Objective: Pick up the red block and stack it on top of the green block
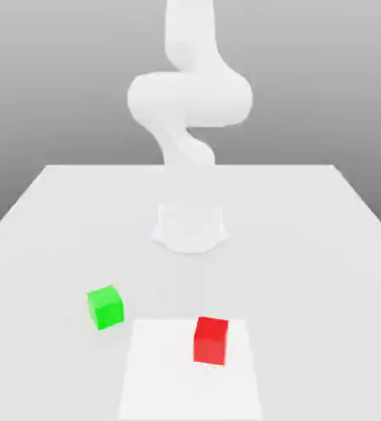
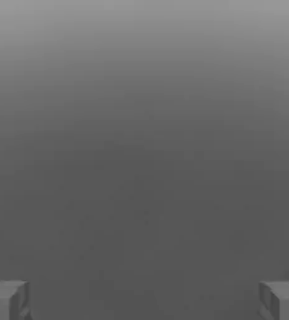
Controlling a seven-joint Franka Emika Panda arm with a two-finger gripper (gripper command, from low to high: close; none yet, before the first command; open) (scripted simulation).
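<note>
The red block (image 1: 211, 340) is a small plain cube resting on the white table (image 1: 325, 247), near the front and slightly toward the exterior view's right. The green block (image 1: 105, 307), about the same size, sits on the table to its left, a short gap away. The two blocks do not touch. In the hand view my gripper (image 2: 144, 301) is open: the two grey fingertips (image 2: 7, 300) stand far apart with nothing between them, against a plain grey background.
The white arm (image 1: 189, 99) rises from its base (image 1: 190, 228) at the middle of the table and bends upward out of frame. A paler rectangular patch (image 1: 160, 370) lies under and around the red block at the table's front.
</note>
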